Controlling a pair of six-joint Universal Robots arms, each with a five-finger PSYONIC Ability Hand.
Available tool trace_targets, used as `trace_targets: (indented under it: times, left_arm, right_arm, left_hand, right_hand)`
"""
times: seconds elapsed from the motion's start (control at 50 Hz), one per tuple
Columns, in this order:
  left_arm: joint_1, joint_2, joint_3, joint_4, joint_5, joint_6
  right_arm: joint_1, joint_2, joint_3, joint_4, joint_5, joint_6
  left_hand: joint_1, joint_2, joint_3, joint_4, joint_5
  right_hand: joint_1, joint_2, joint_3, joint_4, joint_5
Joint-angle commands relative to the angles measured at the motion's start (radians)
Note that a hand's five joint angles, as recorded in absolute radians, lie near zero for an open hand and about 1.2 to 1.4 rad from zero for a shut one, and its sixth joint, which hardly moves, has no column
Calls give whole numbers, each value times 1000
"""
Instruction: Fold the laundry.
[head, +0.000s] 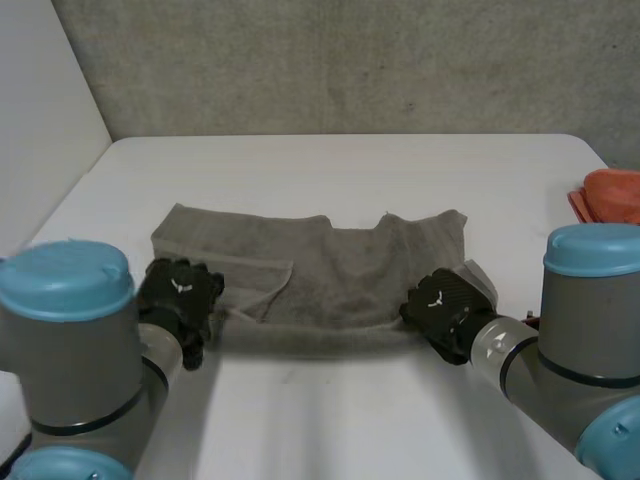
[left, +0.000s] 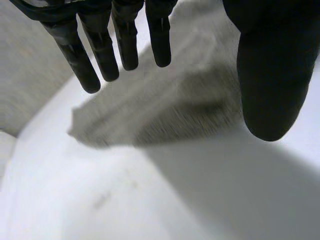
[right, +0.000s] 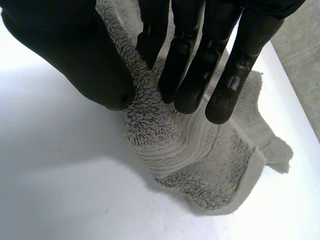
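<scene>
A grey towel (head: 340, 275) lies partly folded and rumpled across the middle of the white table (head: 330, 410). My left hand (head: 180, 295) hovers at the towel's near left end. In the left wrist view that hand (left: 100, 50) has straight fingers and the thumb spread apart, holding nothing, with the towel (left: 165, 115) just past the fingertips. My right hand (head: 445, 305) is at the towel's near right corner. There its thumb and fingers (right: 195, 60) pinch a bunched fold of the towel (right: 200, 160) between them.
An orange item (head: 610, 195) lies at the table's far right edge. A grey wall (head: 350, 60) runs behind the table, and a pale wall stands at the left. Bare tabletop stretches in front of the towel and beyond it.
</scene>
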Motion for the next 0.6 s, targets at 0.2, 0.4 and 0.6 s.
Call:
trace_targets:
  times: [0.2,0.4,0.6]
  left_arm:
    - [201,-71,174,77,604,445]
    - [255,-279,341,-21,768,677]
    - [298,-350,383,-236,886,884]
  right_arm:
    - [-6,-19,67,-71,-2,6]
    - [-7,-19,75,-76,-4,6]
    - [-7,-19,81,-93,-4,6]
  left_hand:
    - [-48,-47,-54,-43,-41]
    - [-28,-27,-34,-23,-21]
    - [-4,-3,-10,1,3]
  right_hand:
    - [420,231,215,206,234]
    - [420,231,215,206,234]
    - [420,231,215,206,234]
